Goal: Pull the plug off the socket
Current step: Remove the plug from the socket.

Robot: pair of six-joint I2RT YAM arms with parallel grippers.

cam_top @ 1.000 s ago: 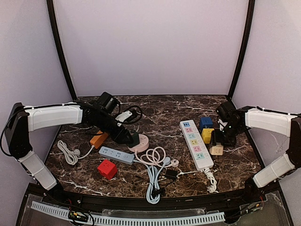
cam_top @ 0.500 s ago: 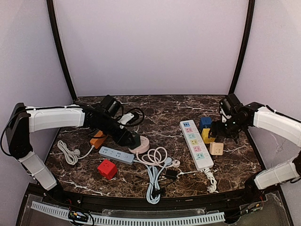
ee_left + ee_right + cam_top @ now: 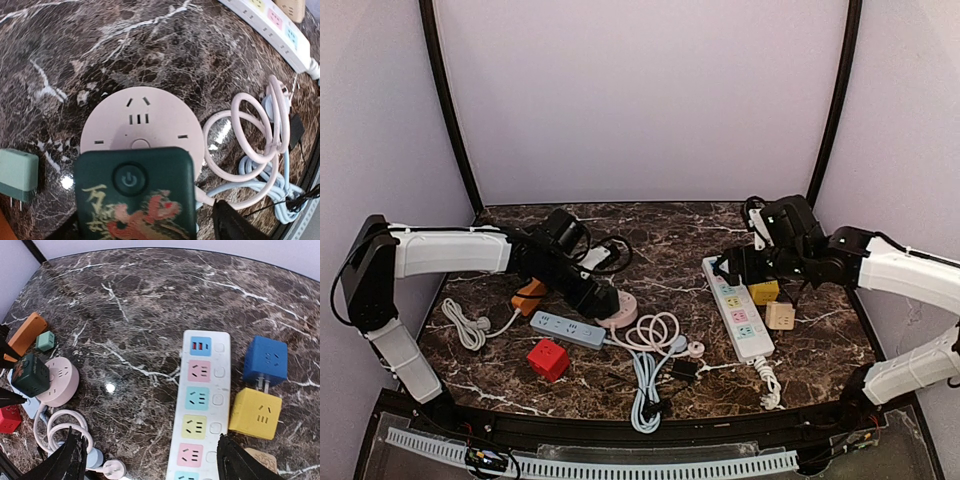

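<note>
A dark green cube plug [image 3: 135,192] with a power button sits over the near part of the round pink socket [image 3: 145,117]; I cannot tell whether it is still seated. My left gripper [image 3: 135,230] straddles the cube. Its one visible finger [image 3: 235,225] stands clear of the cube's side, so it is open. From the right wrist the same cube [image 3: 30,375] overlaps the pink socket [image 3: 62,382]. My right gripper [image 3: 150,465] hangs open and empty above the white power strip [image 3: 202,405]. From above, the left gripper [image 3: 605,300] is at the pink socket [image 3: 625,312] and the right gripper [image 3: 730,268] is over the strip.
A blue cube [image 3: 265,360] is plugged into a yellow cube [image 3: 255,412] right of the strip. A beige cube [image 3: 780,316], an orange strip [image 3: 530,293], a small mint plug [image 3: 45,340], a grey-blue strip [image 3: 567,328], a red cube [image 3: 548,358] and coiled cables [image 3: 650,340] lie around.
My right gripper opened and swung left from the blue and yellow cubes to over the white strip. My left gripper's jaws widened around the green cube.
</note>
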